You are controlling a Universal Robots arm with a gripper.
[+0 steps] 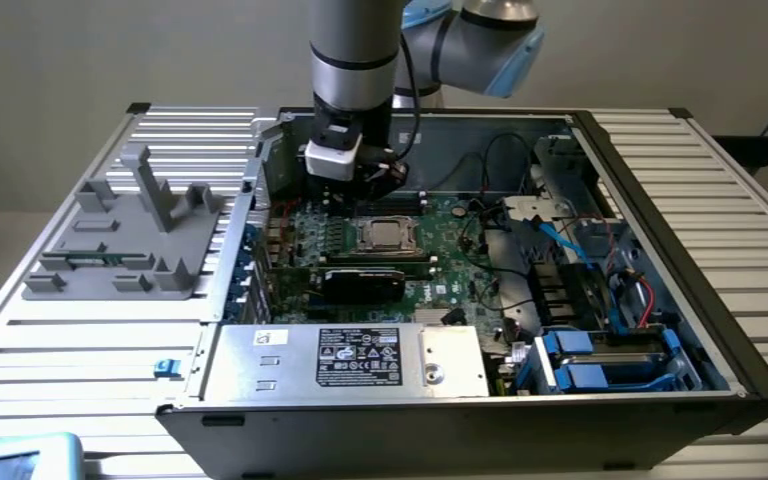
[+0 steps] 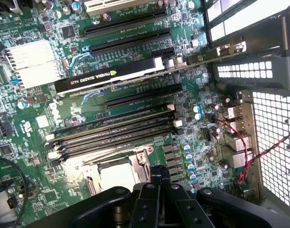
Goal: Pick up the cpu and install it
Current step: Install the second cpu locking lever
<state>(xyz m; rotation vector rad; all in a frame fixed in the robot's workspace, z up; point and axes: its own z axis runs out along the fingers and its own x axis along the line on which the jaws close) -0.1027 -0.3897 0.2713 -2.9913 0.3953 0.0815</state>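
Note:
The cpu [image 1: 384,235] is a small silver-beige square lying flat in the motherboard's socket, inside its metal frame. In the wrist view the cpu [image 2: 117,175] sits just left of my fingertips, partly hidden by the black fingers [image 2: 149,202]. My gripper [image 1: 379,186] hangs inside the open computer case, a little above and behind the socket. In the wrist view the gripper [image 2: 159,175] has its tips pressed together, shut, with nothing between them.
A black graphics card [image 1: 373,280] and memory slots [image 2: 116,128] lie beside the socket. A silver power supply box [image 1: 344,358] stands at the case's front, and cables [image 1: 558,240] and blue drive bays [image 1: 598,365] fill the exterior view's right. A grey fixture [image 1: 131,235] rests on the slatted table.

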